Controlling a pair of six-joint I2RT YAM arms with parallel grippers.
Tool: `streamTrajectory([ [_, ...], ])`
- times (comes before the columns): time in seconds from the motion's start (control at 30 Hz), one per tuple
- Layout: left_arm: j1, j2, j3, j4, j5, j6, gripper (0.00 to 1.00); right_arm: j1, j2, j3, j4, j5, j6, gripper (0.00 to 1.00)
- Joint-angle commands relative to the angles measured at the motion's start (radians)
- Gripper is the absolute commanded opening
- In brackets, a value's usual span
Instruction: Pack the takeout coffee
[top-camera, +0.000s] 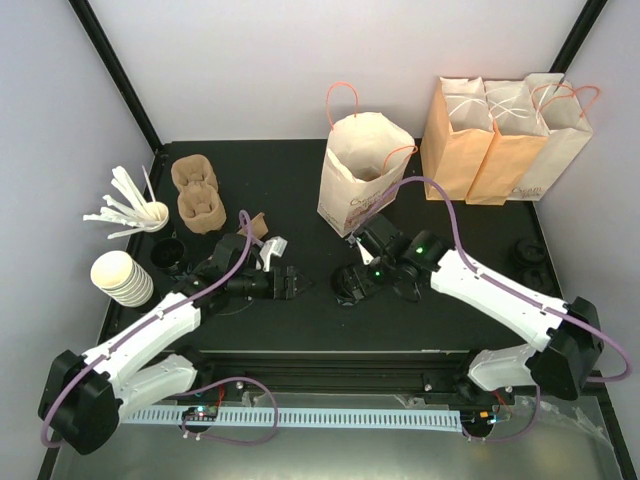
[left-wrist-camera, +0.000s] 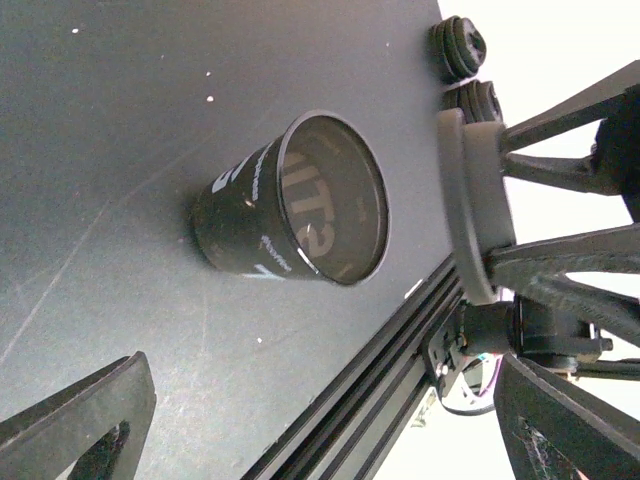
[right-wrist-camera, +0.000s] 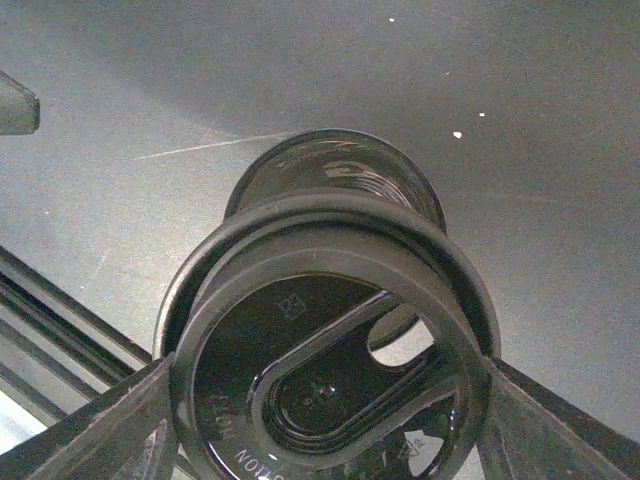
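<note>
A small black paper cup (left-wrist-camera: 255, 215) with white lettering stands on the black table with its mouth uncovered. It shows beyond the lid in the right wrist view (right-wrist-camera: 335, 175). My right gripper (right-wrist-camera: 330, 400) is shut on a round black plastic lid (right-wrist-camera: 320, 330), holding it flat a little above the cup's mouth; the lid shows edge-on in the left wrist view (left-wrist-camera: 468, 200). In the top view the right gripper (top-camera: 353, 282) hides most of the cup. My left gripper (top-camera: 291, 283) is open and empty just left of the cup, its fingers (left-wrist-camera: 85, 420) spread wide.
An open brown paper bag (top-camera: 362, 170) stands behind the cup. Three more bags (top-camera: 505, 135) stand at the back right. Loose black lids (top-camera: 527, 262) lie at the right edge. White cups (top-camera: 122, 278), brown carriers (top-camera: 197, 195) and white utensils (top-camera: 130, 210) sit at the left.
</note>
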Motion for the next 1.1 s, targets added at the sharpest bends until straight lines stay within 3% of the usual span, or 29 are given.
streamTrajectory([
  [0.0, -0.010, 0.025, 0.002, 0.096, -0.005, -0.046, 0.95, 0.012, 0.042, 0.032, 0.021, 0.042, -0.036, 0.78],
  [0.3, -0.012, 0.076, 0.002, 0.145, -0.004, -0.078, 0.94, 0.031, 0.113, 0.039, 0.071, 0.076, -0.047, 0.78],
  [1.07, -0.015, 0.183, -0.001, 0.215, 0.022, -0.107, 0.73, 0.052, 0.250, 0.056, 0.081, 0.132, -0.069, 0.79],
])
